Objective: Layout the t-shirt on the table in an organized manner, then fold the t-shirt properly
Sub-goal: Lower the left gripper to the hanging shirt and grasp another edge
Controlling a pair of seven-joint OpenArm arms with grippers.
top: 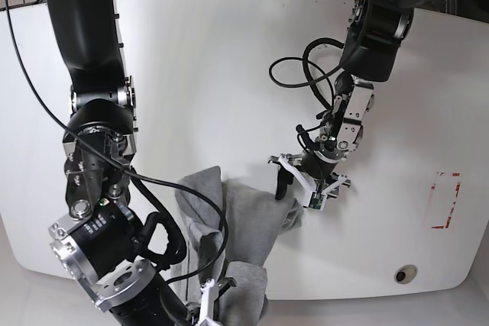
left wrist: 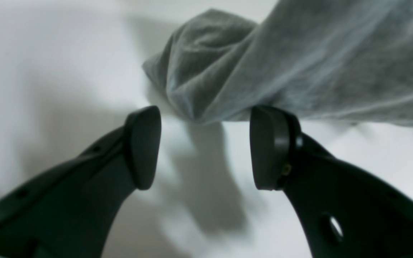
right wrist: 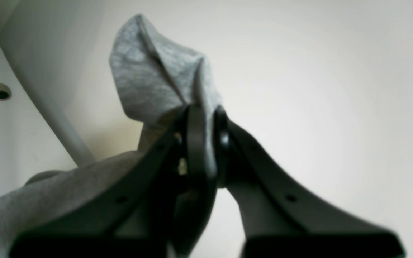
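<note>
Hanging crumpled at lower centre of the base view over table [top: 191,51]: shirt [top: 244,227], one bunched end pinched in closed right gripper [right wrist: 206,143] at lower left, other edge just beside spread-open, empty left gripper [left wrist: 204,147] at centre right.

In the base view the t-shirt [top: 229,227] runs off the bottom edge at about 6 o'clock, where the right arm [top: 107,265] covers its lower left part, and any lettering on it is too small to make out. The left wrist view is soft throughout, the cloth there leaves the frame at 1 to 3 o'clock, and whether the right-hand pad [left wrist: 269,147] of the left gripper [left wrist: 204,147] touches the fabric cannot be told. In the right wrist view the right gripper [right wrist: 206,143] hides the pinched fold, and the cloth is cut off at 7 o'clock.
</note>
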